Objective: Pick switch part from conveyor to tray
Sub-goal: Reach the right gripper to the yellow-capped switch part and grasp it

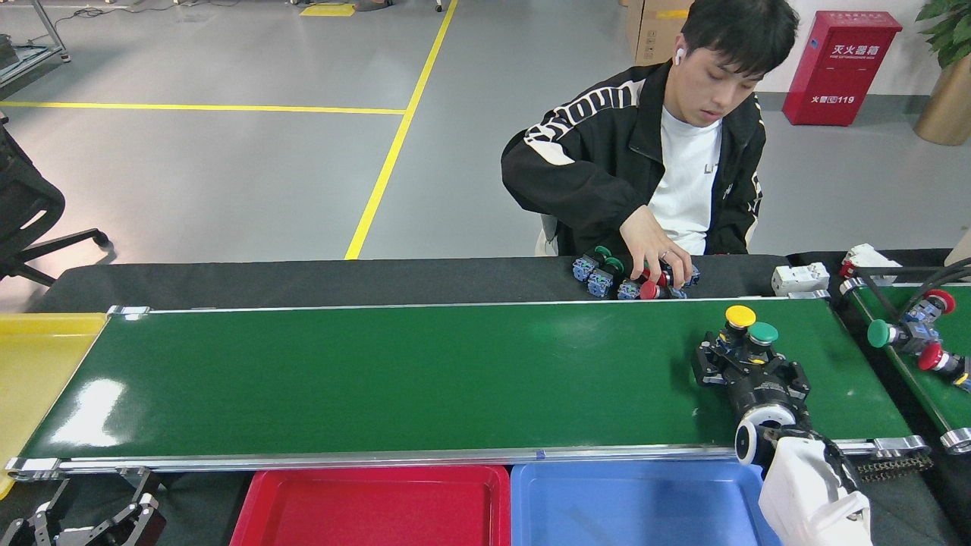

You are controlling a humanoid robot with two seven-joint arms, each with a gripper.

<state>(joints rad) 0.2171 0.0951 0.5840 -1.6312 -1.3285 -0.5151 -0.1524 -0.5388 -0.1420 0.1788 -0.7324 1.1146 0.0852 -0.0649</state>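
On the long green conveyor (425, 379), near its right end and toward the far rail, two switch parts stand side by side and touching: one with a yellow cap (740, 317) and one with a green cap (762, 334). The right hand (747, 362) reaches in from the near right corner over the belt, its dark fingers on either side of the two parts' bases; whether they touch the parts cannot be told. The left hand (91, 523) sits low at the near left corner, below the belt's rail, and is wide open.

Just in front of the near rail lie a red tray (372, 504) and a blue tray (637, 504), side by side. A yellow tray (34, 371) meets the belt's left end.

On the black bench (303, 280) behind the far rail, a person's hand (656, 246) rests on a cluster of switch parts (630, 277).
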